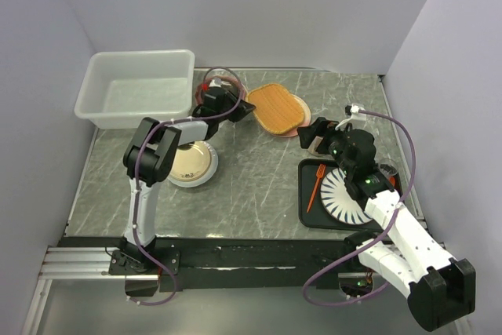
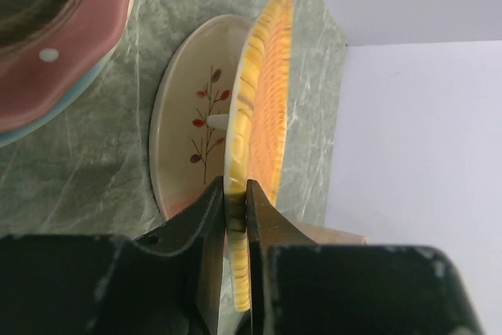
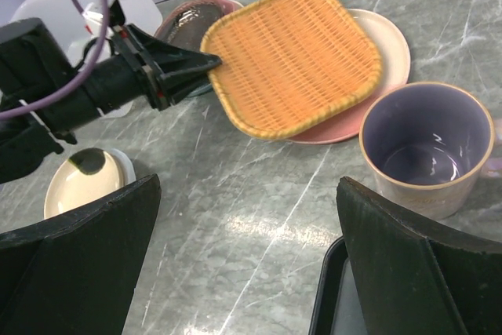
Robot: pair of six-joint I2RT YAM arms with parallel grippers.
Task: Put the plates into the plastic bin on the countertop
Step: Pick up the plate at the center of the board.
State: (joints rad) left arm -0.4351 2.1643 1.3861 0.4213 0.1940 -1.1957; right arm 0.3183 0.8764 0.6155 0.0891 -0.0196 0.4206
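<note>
The orange plate is being picked up. Its left rim is being pinched by the left gripper, with both fingers pressed tight on the edge, one on each side.

The plate is being held above a pink plate with a little twig drawn on it, at the far middle of the countertop. The plastic bin is being kept at the far left corner, and nothing is being shown inside it.

Next, the plate is probably going to be let go and left lying on the pink one. The thin rim could slip, so a steady hold is being called for.

The plate is being seen as a soft square with round corners and a woven, basket-like top.

The right gripper is being held wide open and empty, near a purple mug.
</note>
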